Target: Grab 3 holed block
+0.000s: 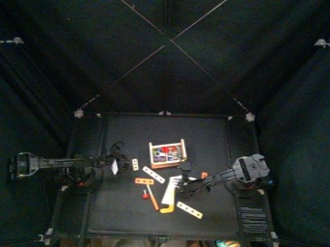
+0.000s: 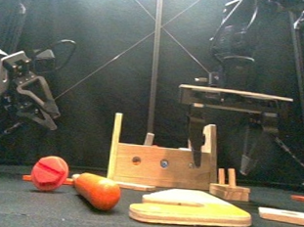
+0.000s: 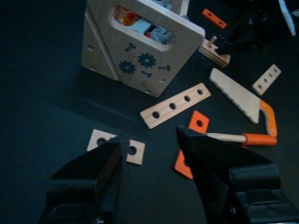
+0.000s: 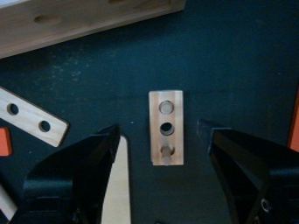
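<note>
A short wooden block with three holes (image 4: 167, 127) lies flat on the black table. My right gripper (image 4: 170, 179) hangs right above it, open, with one jaw on each side of it and not touching it. The same gripper shows in the top view (image 1: 198, 182) in front of the toolbox and in the front view (image 2: 225, 140), jaws pointing down. My left gripper (image 3: 158, 175) is open and empty, raised at the table's left (image 1: 118, 166). It looks onto a longer four-holed strip (image 3: 176, 105).
A wooden toolbox (image 1: 165, 151) stands mid-table, just behind my right gripper. A saw with an orange handle (image 3: 243, 109), holed strips (image 1: 190, 208) and orange pieces (image 3: 198, 122) lie around. An orange-handled screwdriver (image 2: 93, 189) lies near the front edge.
</note>
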You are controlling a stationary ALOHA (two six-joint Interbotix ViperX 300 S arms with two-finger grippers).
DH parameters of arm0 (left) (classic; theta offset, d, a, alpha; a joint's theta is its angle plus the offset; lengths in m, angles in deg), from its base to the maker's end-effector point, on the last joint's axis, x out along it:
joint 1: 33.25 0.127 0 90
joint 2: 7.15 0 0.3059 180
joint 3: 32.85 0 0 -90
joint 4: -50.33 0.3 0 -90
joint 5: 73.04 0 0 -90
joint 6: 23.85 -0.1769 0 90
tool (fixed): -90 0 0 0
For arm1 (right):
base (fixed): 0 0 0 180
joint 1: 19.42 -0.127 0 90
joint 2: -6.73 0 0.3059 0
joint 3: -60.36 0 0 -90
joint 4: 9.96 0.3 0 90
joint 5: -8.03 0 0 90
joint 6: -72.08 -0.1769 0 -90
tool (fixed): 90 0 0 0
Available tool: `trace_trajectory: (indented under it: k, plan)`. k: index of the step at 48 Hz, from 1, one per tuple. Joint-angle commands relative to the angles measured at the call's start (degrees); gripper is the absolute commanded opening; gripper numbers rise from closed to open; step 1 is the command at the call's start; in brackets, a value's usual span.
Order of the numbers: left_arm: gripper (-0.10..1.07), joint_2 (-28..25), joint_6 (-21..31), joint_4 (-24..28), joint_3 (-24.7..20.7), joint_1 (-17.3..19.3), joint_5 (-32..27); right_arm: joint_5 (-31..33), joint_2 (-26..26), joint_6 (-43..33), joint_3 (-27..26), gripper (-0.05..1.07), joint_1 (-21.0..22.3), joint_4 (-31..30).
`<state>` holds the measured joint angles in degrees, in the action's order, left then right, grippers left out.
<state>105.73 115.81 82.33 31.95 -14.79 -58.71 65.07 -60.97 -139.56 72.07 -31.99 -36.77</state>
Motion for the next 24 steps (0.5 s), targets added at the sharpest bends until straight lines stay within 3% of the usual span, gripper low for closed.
trace_trajectory:
  k: [1, 12, 20, 24]
  plan:
    - [0.85, -0.1, -0.1, 0.1, -0.4, -0.1, 0.3, 0.4, -4.0, 0.3, -0.4, 1.0, -1.1, -1.2]
    - [0.85, -0.1, 1.2, -1.9, -0.9, 0.2, -0.7, 1.1, -7.8, 0.2, 1.1, 1.0, -3.9, -7.2]
    - [0.86, 0.0, 4.2, -17.8, -3.5, 0.1, -11.2, 1.1, -9.0, -0.2, 4.2, 1.0, -4.3, -7.9]
    - [0.86, 0.1, 3.4, -20.3, -5.1, -0.1, -18.1, 1.1, -9.3, -0.1, 5.8, 1.0, -4.3, -8.0]
